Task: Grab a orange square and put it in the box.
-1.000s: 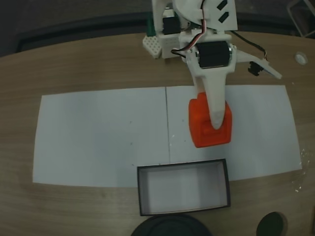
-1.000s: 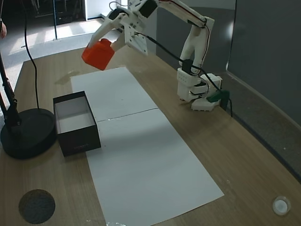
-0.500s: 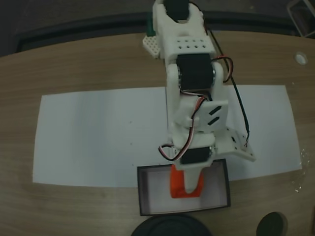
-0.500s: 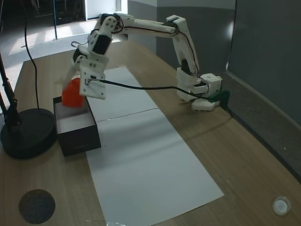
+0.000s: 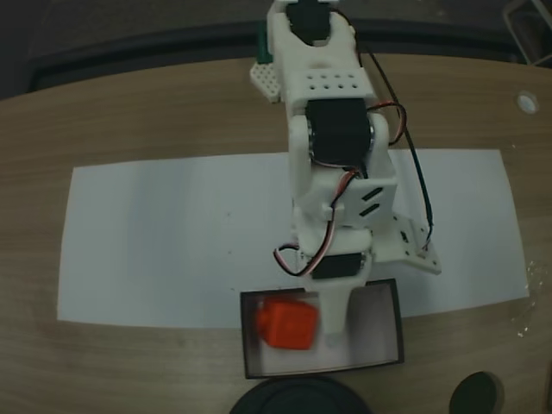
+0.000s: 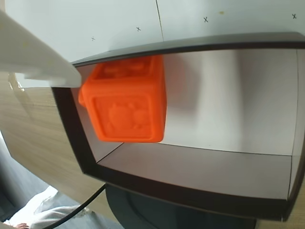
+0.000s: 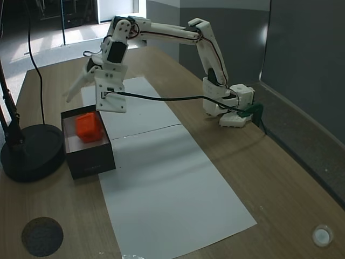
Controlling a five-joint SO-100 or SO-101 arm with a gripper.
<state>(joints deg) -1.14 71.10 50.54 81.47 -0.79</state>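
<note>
The cube (image 5: 287,324) sits inside the box (image 5: 390,321). The gripper (image 7: 85,89) hangs above, spread wide, holding nothing. The job looks done.

Orange square (image 6: 126,102): matt plastic, embossed faces. Box (image 6: 157,188): thin black walls, smooth slightly glossy pale floor. Surface (image 5: 155,116): wood grain, topped with matt white paper (image 5: 172,241). Arm (image 5: 332,164): white plastic.

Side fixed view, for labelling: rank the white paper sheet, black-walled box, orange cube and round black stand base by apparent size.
1. White paper sheet.
2. Round black stand base and black-walled box: look alike, unranked.
3. Orange cube, inside the box.
</note>
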